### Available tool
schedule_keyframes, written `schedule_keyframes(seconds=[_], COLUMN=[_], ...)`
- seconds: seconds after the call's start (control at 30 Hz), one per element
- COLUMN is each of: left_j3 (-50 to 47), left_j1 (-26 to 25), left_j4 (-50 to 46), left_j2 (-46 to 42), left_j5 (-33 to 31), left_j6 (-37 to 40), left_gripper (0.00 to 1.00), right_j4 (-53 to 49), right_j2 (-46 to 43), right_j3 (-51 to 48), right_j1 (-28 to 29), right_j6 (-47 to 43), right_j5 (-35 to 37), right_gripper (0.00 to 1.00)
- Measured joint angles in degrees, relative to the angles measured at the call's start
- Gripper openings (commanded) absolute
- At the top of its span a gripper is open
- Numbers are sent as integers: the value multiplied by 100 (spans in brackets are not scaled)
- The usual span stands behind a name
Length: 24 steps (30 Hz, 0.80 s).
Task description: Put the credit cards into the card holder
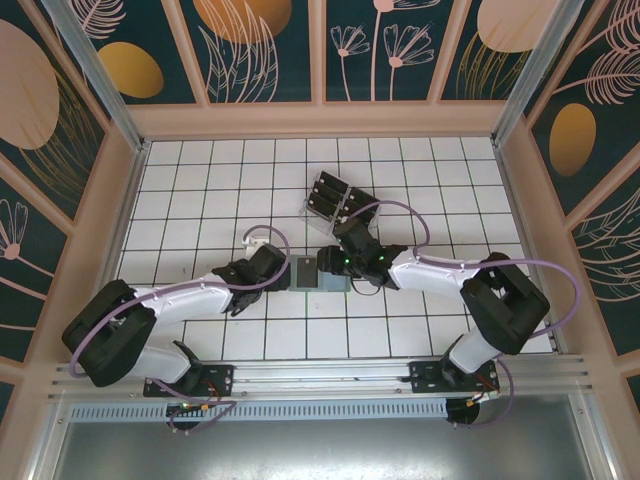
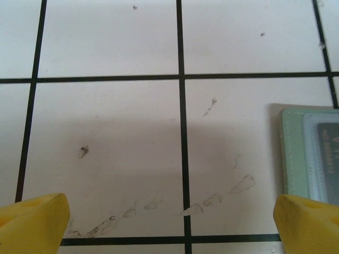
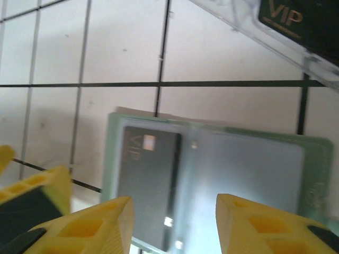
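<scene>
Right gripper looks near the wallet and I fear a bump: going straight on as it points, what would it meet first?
Probably the open card holder, lying straight ahead of the right gripper, by the black card tucked in it; how far is unclear.

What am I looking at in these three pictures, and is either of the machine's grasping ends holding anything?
These are two robot arms bolted at the near edge of a white tiled table. The overhead picture is taken from above and behind them. The other two come from a camera on each wrist, looking at whatever that arm reaches for.

An open grey-green card holder lies between the arms. Beyond it is a clear plastic rack with black cards in it. The right wrist view shows one black credit card already tucked into the holder's pocket on the picture's left.

The left pincer stands wide open and empty beside the holder. The right pincer is above the holder, its fingers apart with nothing between them.
</scene>
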Motion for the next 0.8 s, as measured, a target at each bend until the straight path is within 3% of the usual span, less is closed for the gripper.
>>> schedule_keyframes(seconds=[0.4, 0.8], left_j3=[247, 247], left_j1=[0, 0], left_j4=[44, 157], left_j2=[131, 275], left_j5=[319, 494], left_j6=[-92, -101], left_gripper=[98, 98], right_j4=[-352, -116], right_j2=[516, 752], right_j3=[162, 162], right_j1=[-151, -166], right_j6=[-660, -647], right_j5=[354, 315], right_gripper=[48, 50])
